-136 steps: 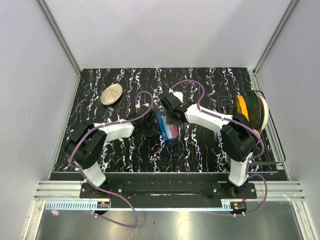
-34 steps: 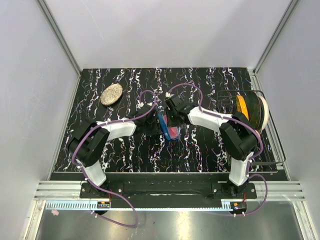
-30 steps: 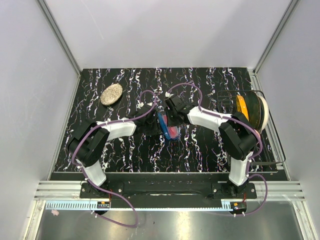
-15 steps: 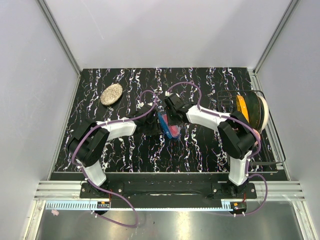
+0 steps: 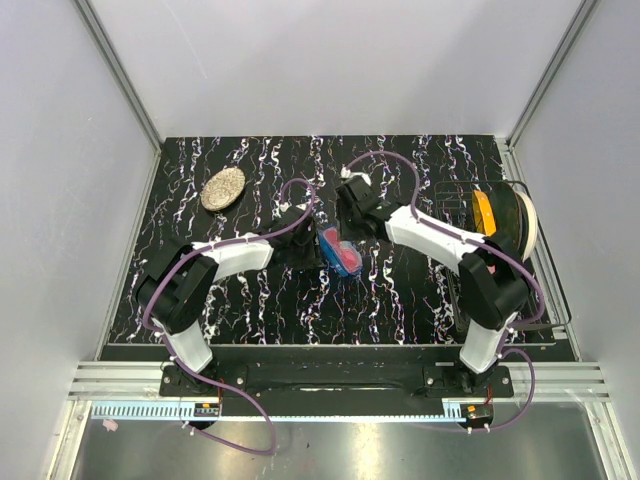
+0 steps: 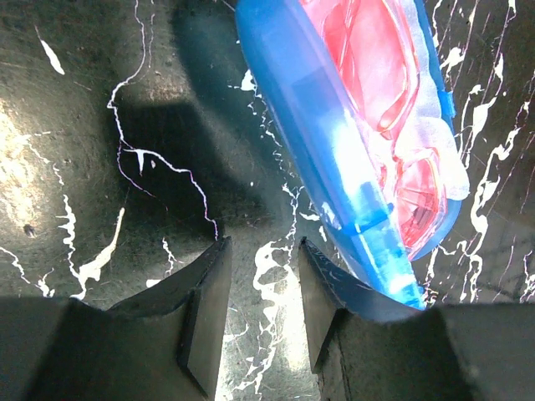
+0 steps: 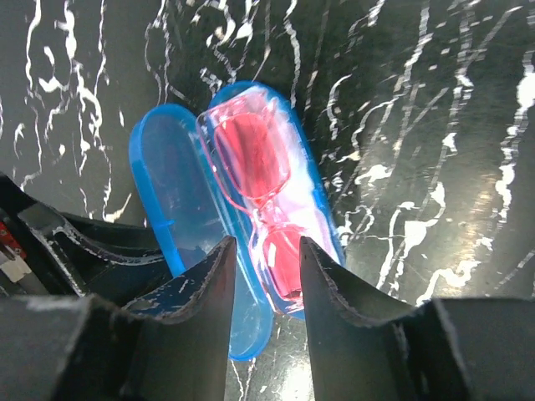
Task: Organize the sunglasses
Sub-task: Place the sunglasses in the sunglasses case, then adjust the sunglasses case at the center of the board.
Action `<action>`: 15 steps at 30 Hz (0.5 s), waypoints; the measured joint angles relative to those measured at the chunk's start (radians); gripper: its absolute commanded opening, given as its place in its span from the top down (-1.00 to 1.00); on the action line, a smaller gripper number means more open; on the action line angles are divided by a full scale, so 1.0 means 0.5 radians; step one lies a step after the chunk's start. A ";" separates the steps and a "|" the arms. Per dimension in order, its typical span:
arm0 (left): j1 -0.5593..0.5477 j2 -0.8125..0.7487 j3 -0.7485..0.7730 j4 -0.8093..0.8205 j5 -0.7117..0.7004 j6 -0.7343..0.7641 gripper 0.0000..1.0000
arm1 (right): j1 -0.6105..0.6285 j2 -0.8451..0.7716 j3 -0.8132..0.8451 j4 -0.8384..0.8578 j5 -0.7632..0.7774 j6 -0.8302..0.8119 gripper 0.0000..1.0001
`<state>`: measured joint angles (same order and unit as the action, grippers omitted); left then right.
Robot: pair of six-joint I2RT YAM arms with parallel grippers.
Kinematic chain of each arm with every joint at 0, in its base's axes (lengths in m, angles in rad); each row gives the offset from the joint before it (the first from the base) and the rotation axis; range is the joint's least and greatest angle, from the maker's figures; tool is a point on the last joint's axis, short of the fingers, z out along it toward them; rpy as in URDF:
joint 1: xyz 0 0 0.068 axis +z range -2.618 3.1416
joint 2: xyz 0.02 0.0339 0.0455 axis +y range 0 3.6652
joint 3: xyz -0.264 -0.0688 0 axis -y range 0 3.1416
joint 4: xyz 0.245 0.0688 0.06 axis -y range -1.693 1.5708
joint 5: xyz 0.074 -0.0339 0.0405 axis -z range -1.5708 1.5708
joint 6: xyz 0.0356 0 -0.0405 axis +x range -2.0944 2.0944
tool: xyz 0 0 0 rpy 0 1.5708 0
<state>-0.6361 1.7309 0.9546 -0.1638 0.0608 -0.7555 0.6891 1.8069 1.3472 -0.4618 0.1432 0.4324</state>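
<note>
Two arms are seen from the top camera meeting near the middle of the table [image 5: 400, 300], where the blue case [image 5: 328, 246] lies open with the sunglasses [image 5: 347, 260] inside it. The left gripper [image 5: 312, 240] is set at the case's 9 o'clock, just beside it. The right gripper [image 5: 352, 212] is placed at its 1 o'clock, apart from it.

From the left wrist, the left gripper [image 6: 263, 284] is shown with its jaws apart and only table between them. The case [image 6: 334, 167] runs off toward 11 o'clock; whether its near end touches the right finger cannot be told. The sunglasses [image 6: 376, 75] are seen folded in the far half, on a pale cloth [image 6: 443, 159].

From the right wrist, the right gripper [image 7: 266, 251] is likewise parted, and nothing is held. The sunglasses [image 7: 259, 175] are laid in the tray of the case [image 7: 171, 192], with the lid spread at 9 o'clock.

Stowing is judged done; the lid is left to be shut.
</note>
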 measured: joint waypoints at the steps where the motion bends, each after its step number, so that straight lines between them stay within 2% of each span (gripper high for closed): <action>1: 0.000 0.000 0.003 -0.001 -0.001 0.005 0.17 | -0.014 -0.026 -0.004 0.000 0.015 0.022 0.27; 6: 0.000 0.000 0.024 0.001 -0.002 0.041 0.17 | -0.146 -0.134 -0.102 0.004 0.064 0.141 0.49; 11: 0.000 0.000 0.028 0.005 -0.004 0.076 0.17 | -0.353 -0.105 -0.237 0.009 0.036 0.195 0.56; 15: 0.000 0.000 0.033 0.005 -0.014 0.105 0.16 | -0.382 -0.001 -0.268 0.050 -0.039 0.200 0.58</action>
<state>-0.6361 1.7309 0.9710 -0.1616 0.0540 -0.7029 0.4980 1.8065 1.2133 -0.4370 0.1238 0.5323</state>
